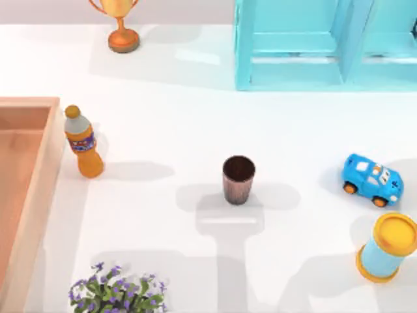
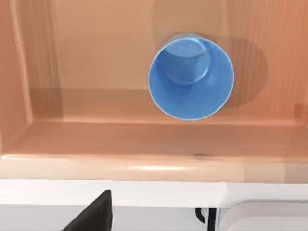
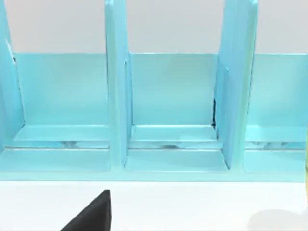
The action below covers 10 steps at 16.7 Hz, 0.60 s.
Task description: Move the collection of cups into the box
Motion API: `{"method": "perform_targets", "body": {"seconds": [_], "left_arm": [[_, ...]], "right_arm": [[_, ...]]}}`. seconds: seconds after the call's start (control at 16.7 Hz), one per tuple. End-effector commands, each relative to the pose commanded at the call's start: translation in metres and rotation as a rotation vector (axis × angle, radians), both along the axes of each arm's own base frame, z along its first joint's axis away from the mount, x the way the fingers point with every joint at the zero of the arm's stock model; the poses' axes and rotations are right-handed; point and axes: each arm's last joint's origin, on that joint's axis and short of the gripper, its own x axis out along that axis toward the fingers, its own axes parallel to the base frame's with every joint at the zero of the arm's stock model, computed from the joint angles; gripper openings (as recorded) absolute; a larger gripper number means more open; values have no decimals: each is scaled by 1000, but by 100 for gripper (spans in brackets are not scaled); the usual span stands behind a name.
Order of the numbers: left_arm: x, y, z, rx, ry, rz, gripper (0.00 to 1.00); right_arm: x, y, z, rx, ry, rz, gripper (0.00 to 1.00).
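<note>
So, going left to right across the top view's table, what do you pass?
box → orange bottle → brown cup → toy car → blue cylinder.

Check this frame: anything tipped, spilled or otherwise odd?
Nothing stands out. The blue cup stands upright inside the box; the brown cup stands upright mid-table, with the bottle also upright.
</note>
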Motion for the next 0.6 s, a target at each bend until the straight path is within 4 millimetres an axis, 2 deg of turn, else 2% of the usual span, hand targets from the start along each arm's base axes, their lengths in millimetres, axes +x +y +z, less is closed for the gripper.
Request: {"method": "perform_targets", "body": {"seconds": [0.12, 0.3, 0.42, 0.6], "left_arm": [[14, -7, 2, -4, 18, 1, 100], [56, -30, 5, -11, 60, 6, 100], [91, -59, 6, -9, 77, 9, 100], [141, -126, 6, -5, 60, 11, 100]], "right_arm": [[0, 0, 0, 0, 0, 0, 100], [0, 0, 0, 0, 0, 0, 100], [0, 0, 0, 0, 0, 0, 100], [0, 0, 0, 0, 0, 0, 100]]}}
